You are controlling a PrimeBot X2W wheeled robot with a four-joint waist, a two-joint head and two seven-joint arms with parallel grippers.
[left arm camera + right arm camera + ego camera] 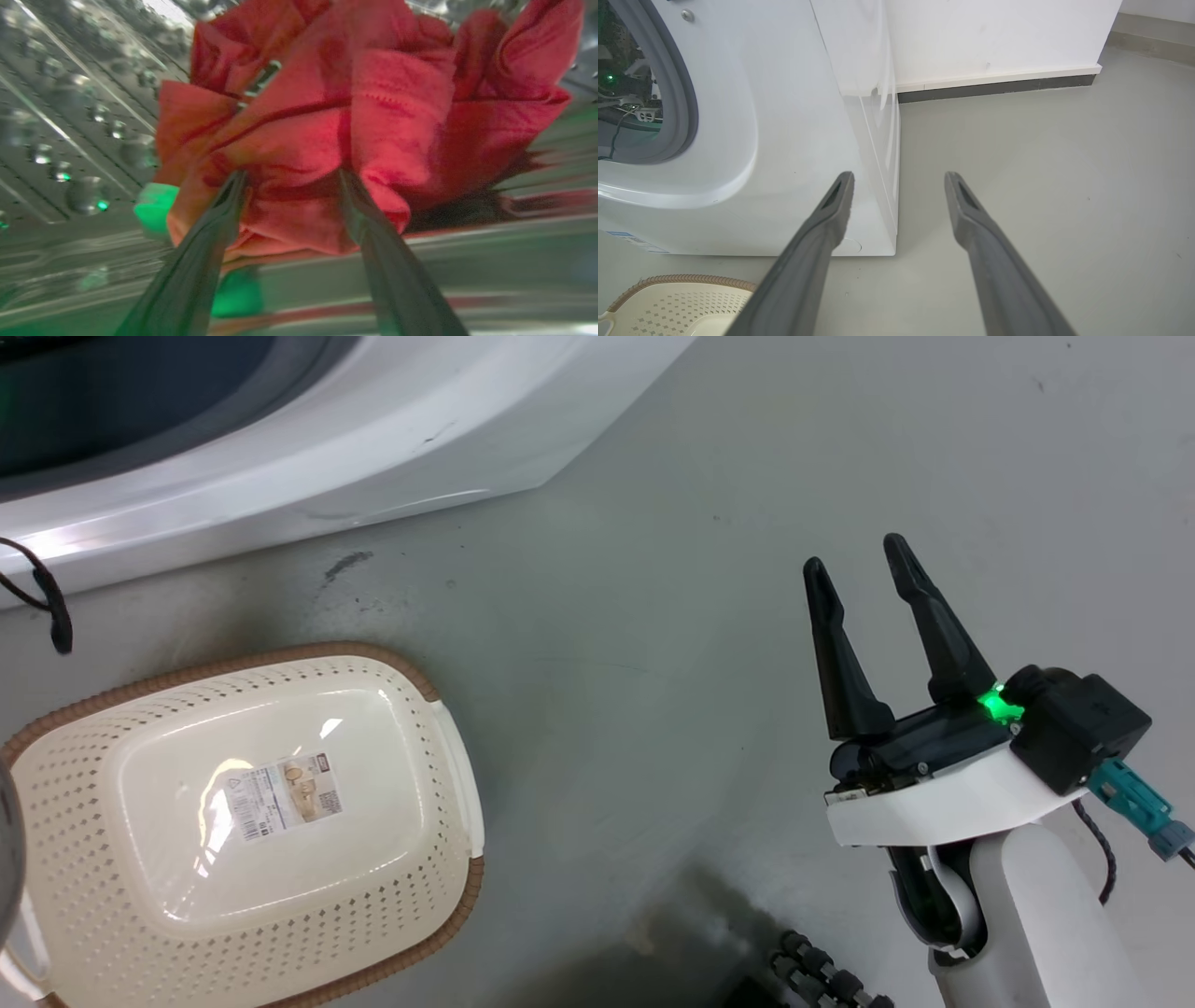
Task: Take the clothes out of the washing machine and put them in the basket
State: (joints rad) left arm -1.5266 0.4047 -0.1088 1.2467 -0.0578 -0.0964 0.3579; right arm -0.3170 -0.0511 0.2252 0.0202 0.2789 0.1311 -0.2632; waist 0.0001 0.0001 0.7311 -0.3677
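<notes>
Steel drum (pixel 70 116) holds clothes (pixel 327 130) touching left end effector (pixel 290 175).

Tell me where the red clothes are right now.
In the left wrist view, the clothes lie bunched inside the washing machine's steel drum, at the tips of the open left end effector.

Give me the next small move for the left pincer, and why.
Probably close the left pincer. Its jaws stand spread about as wide as the idle right pincer's, pushed into the red clothes inside the drum, with fabric bunched between them. The basket on the floor has no clothes in it yet, so a grip should come before any pull out.
</notes>
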